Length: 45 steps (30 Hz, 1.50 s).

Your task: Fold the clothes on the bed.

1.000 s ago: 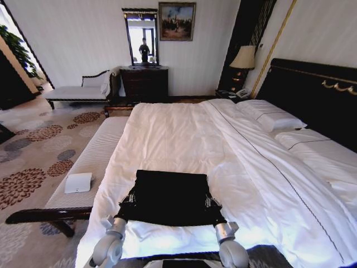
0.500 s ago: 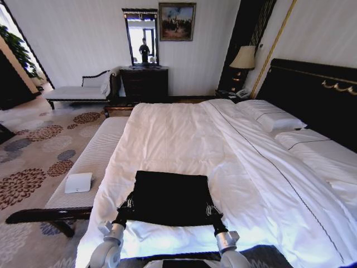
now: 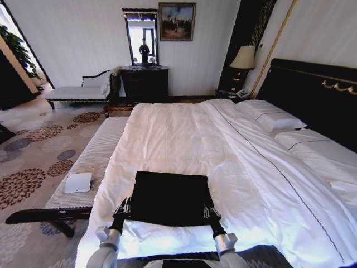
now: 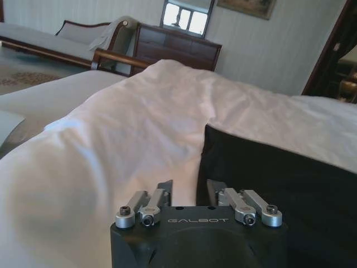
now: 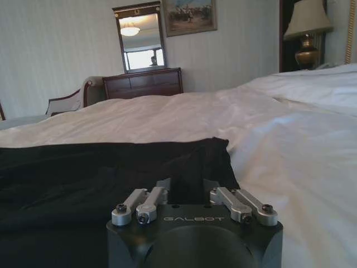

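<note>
**Garment Position Relative to Both End Effectors**

The clothes [image 3: 169, 197], a black T-shirt, lie flat on the white duvet at the near end of the bed [image 3: 184, 134], forming a dark rectangle whose long axis runs across the bed, from the robot's left to its right.

The left end effector [image 3: 122, 209] sits at the near left corner of the garment. The right end effector [image 3: 210, 213] sits at the near right corner. Each is equally close to its own corner, so neither arm has the advantage.

From both, the shirt extends forward, away from the robot and toward the far end of the bed.

In the left wrist view, the left end effector [image 4: 187, 188] has its fingers parted, released, with the shirt edge just ahead. In the right wrist view, the right end effector [image 5: 187, 187] is likewise released, over black fabric.
</note>
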Motion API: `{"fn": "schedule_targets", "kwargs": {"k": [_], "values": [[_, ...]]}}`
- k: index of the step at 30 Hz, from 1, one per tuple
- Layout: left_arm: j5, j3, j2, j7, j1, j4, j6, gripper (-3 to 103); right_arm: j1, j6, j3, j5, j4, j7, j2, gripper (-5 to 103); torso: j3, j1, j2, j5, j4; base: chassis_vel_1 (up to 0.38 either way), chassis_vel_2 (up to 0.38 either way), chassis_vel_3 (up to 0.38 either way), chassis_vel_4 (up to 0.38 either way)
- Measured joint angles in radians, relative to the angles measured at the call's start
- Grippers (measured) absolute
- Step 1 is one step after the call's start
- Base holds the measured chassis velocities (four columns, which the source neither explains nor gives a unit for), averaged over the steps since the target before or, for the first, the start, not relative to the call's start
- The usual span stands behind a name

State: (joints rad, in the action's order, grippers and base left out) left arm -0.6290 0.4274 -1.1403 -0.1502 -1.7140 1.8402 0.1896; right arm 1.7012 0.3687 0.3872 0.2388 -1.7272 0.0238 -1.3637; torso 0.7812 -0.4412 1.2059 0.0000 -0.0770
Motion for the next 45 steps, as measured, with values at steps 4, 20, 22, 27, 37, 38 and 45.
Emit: {"fn": "schedule_targets", "kwargs": {"k": [4,20,22,27,37,38,45], "values": [[-0.001,0.011,-0.010,0.008,-0.026,-0.001,0.010,57,0.030,0.009,0.010,0.000,-0.016,0.001,-0.011,41,0.000,0.000,0.000,-0.0001,0.0000,0.000,0.000,0.000,0.000],[-0.048,0.024,-0.006,0.012,0.015,0.038,0.002,100,0.089,0.004,0.068,0.053,-0.104,0.024,-0.027,98,0.000,0.000,0.000,-0.0001,0.0000,0.000,0.000,0.000,0.000],[-0.076,0.025,0.003,0.012,0.052,0.033,-0.012,100,0.092,-0.004,0.075,0.054,-0.112,0.028,-0.028,100,0.000,0.000,0.000,-0.0001,-0.0001,0.000,0.000,0.000,0.000],[-0.173,0.020,0.028,0.010,0.160,-0.014,-0.066,100,0.104,-0.021,0.092,0.056,-0.137,0.033,-0.026,100,0.000,0.000,0.000,0.0000,0.0000,0.000,0.000,0.000,0.000],[-0.417,-0.059,0.103,0.042,0.475,-0.228,-0.218,100,0.125,-0.045,0.121,0.061,-0.167,0.037,-0.026,100,0.000,0.000,0.000,-0.0002,-0.0008,0.000,0.000,0.000,0.000],[-0.419,-0.062,0.110,0.058,0.492,-0.246,-0.218,100,0.117,-0.053,0.111,0.059,-0.162,0.039,-0.024,100,0.000,0.000,0.000,-0.0004,-0.0008,0.000,0.000,0.000,0.000],[-0.414,-0.115,0.105,0.089,0.580,-0.307,-0.243,95,0.096,-0.072,0.075,0.034,-0.143,0.047,-0.041,100,0.000,0.000,0.000,-0.0002,-0.0001,0.000,0.000,0.000,0.000]]}}
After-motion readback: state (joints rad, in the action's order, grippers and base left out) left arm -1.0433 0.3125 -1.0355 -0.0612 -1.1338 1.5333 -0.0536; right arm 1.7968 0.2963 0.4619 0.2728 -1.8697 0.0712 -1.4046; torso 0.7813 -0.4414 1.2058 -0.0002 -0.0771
